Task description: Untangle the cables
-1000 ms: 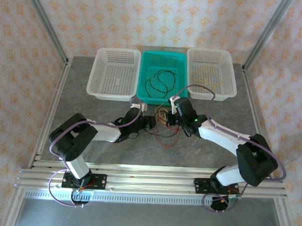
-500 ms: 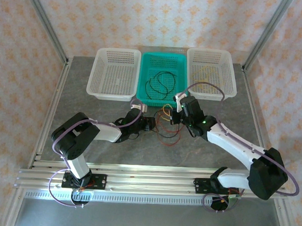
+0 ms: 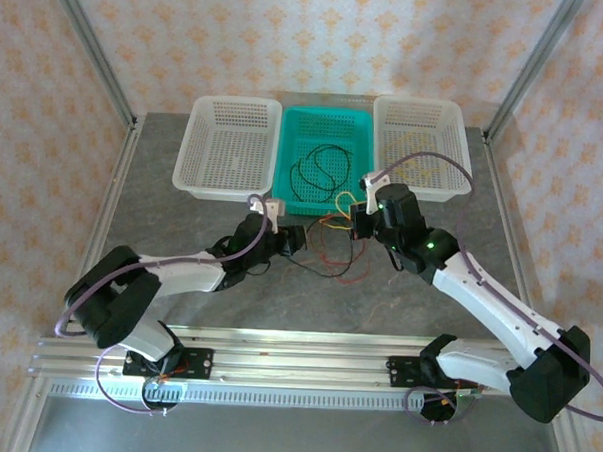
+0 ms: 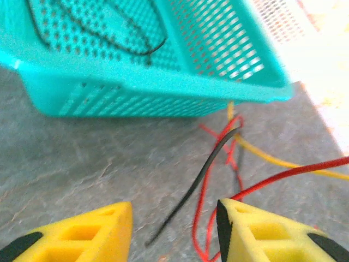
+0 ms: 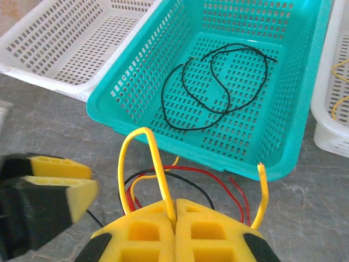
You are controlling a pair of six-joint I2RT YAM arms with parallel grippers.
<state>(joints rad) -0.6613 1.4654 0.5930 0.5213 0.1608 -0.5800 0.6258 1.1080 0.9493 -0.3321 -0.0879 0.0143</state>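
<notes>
Grey worktop (image 3: 179, 271): cables (image 3: 333, 242) tangled just in front of teal basket (image 5: 180, 144), near far edge. Right gripper (image 5: 174, 206) clenched on yellow cable (image 5: 155, 158); left gripper (image 4: 174, 210) jaws apart, black strand (image 4: 202, 174) loose between them.

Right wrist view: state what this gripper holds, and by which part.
The right gripper is shut on a yellow cable, pinched at the foot of a loop that arches up above it.

Probably a robotics lab test cell, aluminium frame (image 3: 94, 49), patterned backdrop (image 3: 320, 37), grey table (image 3: 162, 215), slotted mounting rail (image 3: 295, 366) at front.
</notes>
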